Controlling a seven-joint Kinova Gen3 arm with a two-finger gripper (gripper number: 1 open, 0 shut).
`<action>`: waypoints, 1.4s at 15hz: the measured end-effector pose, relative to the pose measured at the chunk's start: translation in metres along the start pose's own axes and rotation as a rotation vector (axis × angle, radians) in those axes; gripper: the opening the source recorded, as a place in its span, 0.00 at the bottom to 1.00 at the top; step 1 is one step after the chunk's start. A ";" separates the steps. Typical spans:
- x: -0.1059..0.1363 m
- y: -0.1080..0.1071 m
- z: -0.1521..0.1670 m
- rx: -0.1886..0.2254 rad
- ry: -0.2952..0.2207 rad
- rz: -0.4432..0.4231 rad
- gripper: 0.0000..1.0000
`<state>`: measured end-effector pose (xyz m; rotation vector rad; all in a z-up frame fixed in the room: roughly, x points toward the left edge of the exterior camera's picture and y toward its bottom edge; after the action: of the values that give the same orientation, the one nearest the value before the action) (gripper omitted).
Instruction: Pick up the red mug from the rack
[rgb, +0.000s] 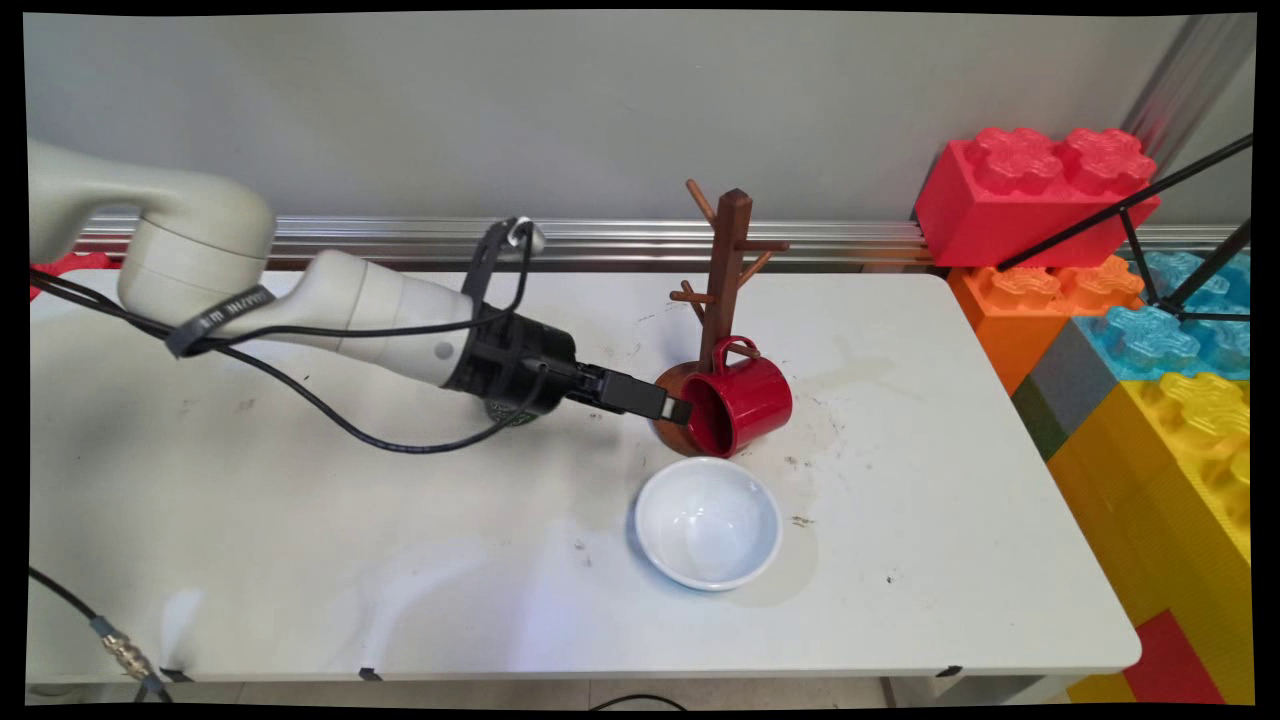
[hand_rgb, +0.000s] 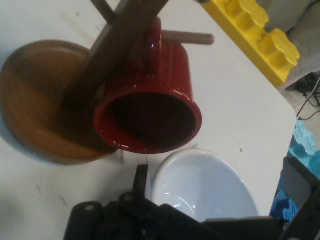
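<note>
A red ribbed mug hangs by its handle from a low peg of a brown wooden mug tree. Its rim hangs above the tree's round base, its mouth faces my gripper and its handle points up over that peg. My gripper is open and holds nothing, just left of the mug's mouth, with one finger near the rim. A white bowl stands empty just in front of the mug.
Large toy blocks, red, orange, blue and yellow, are stacked off the table's right edge, with black tripod legs across them. A metal rail runs along the back. Black cables hang from the arm.
</note>
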<state>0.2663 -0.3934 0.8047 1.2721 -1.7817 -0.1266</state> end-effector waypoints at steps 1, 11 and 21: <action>-0.002 0.001 0.004 0.005 0.000 -0.014 1.00; -0.006 0.000 0.027 0.019 0.039 -0.114 1.00; -0.005 0.000 0.046 0.012 0.057 -0.156 1.00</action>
<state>0.2338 -0.4081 0.7752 1.4097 -1.6359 -0.1656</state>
